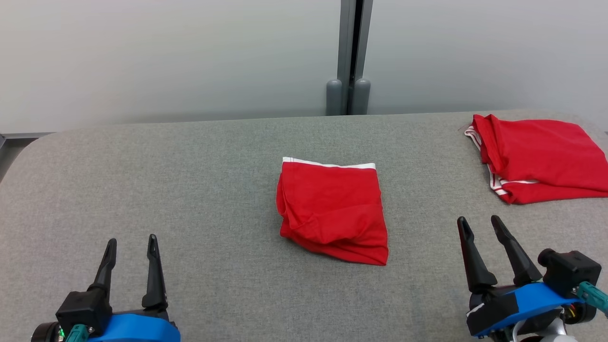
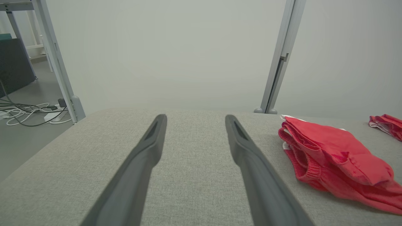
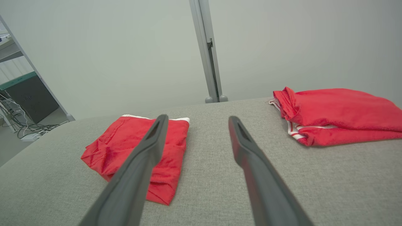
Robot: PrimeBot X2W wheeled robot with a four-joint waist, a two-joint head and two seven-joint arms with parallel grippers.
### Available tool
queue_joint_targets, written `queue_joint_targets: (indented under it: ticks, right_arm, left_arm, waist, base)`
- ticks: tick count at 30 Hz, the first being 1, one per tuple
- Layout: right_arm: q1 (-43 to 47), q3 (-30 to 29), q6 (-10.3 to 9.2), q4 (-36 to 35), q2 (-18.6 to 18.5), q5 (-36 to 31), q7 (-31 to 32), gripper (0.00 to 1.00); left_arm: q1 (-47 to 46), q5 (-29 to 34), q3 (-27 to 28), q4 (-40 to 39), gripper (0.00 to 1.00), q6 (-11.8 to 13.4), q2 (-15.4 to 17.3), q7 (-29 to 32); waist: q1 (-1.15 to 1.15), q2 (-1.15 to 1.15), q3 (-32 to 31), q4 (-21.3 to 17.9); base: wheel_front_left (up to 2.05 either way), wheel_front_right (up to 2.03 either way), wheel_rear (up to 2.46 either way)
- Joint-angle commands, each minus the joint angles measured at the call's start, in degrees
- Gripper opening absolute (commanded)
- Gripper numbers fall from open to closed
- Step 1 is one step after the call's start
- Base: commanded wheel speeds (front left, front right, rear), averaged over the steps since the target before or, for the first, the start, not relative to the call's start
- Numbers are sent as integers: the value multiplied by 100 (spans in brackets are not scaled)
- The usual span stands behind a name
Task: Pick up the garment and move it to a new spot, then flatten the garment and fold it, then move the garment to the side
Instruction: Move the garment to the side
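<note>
Both pairs of jaws stand wide apart with nothing between them: the left gripper [image 1: 131, 247] low at the near left, the right gripper [image 1: 480, 225] at the near right. Between them, mid-table [image 1: 190, 190], lies the folded red garment [image 1: 332, 211]. A second red garment [image 1: 536, 159] rests far right.
</note>
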Motion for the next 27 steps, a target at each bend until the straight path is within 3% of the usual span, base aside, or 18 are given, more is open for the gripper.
queue_joint_targets:
  ticks: [1, 18, 27]
  right_arm:
    - [78, -22, 3, -39, 8, 3, 4, 100]
    - [-72, -7, 3, 93, 9, -38, 4, 100]
    - [-857, 352, 3, 245, -48, -293, 139, 100]
  left_arm:
    - [7, -7, -32, -26, 100, 45, 35, 16]
    - [-42, -63, -66, -30, 100, 110, 71, -32]
    - [-220, -96, -136, -6, 100, 105, 67, -71]
  waist:
    - [0, 0, 19, 13]
    - [0, 0, 93, 52]
    - [0, 0, 270, 147]
  base:
    - [0, 0, 0]
    - [0, 0, 0]
    - [0, 0, 0]
